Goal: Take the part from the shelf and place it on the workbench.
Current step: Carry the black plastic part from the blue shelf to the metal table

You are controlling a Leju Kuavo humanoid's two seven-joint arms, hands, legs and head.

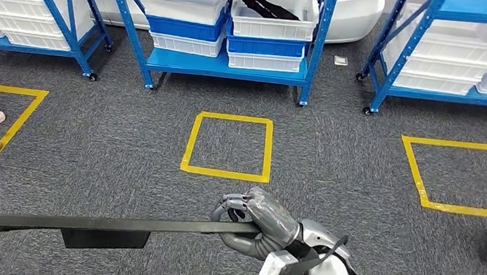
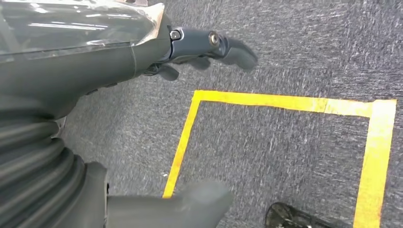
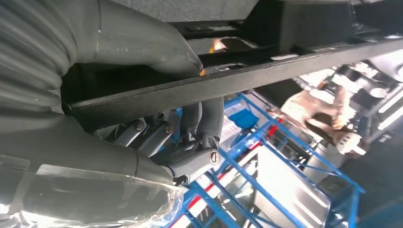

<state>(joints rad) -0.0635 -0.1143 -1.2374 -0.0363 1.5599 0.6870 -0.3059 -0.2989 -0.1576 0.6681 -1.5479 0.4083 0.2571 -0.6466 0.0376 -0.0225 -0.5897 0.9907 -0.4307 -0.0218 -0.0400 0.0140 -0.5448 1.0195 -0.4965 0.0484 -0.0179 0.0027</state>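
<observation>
I see the part [image 1: 99, 223] as a long, thin black bar w/ a flat black block fixed under it approx mid-length. It's off the shelf and up in the air over the grey carpet, lying nearly level, running from my 9 o'clock edge across to about 6 o'clock. Its one end sits in my right hand [image 1: 257, 222], fingers wrapped round it. In the right wrist view the bar [image 3: 247, 78] crosses the thumb as a dark, matte, straight-edged strip, w/ the blocky piece [image 3: 304, 21] just behind.
</observation>
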